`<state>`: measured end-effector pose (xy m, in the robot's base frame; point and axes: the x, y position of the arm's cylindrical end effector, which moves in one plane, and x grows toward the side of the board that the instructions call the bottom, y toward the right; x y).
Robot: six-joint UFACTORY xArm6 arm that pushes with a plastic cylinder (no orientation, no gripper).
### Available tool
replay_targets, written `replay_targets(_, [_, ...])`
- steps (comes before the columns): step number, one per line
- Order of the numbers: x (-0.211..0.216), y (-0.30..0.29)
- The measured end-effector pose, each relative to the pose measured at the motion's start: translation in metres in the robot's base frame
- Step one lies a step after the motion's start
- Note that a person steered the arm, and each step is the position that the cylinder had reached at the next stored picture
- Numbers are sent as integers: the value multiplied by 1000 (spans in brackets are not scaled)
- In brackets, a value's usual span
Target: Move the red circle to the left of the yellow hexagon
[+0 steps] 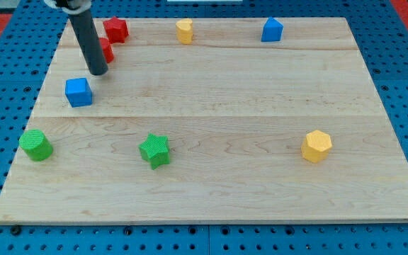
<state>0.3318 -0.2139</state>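
My dark rod comes down from the view's top left and my tip (98, 72) rests on the board. A red block (107, 49), partly hidden behind the rod, sits just right of the rod and above the tip; its shape is hard to make out. A second red block (115, 30) with an uneven outline lies just above it near the board's top edge. The yellow hexagon (316, 146) is far away at the view's lower right. The tip is left of and below both red blocks.
A blue cube (78, 92) sits just below and left of the tip. A green circle (35, 144) and a green star (154, 150) lie at the lower left. A small yellow block (184, 31) and a blue block (272, 30) stand along the wooden board's (211, 191) top edge.
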Motion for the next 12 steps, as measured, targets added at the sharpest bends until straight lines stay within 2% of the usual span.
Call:
replay_targets(1, [-18,-49])
replay_targets(2, [-53,-14])
replay_targets(3, [-31,91])
replay_targets(4, [-12,158])
replay_targets(5, [-24,122])
replay_targets(7, [41,346])
replay_targets(9, [55,356])
replay_targets(11, [23,344])
replay_targets(12, [3,360])
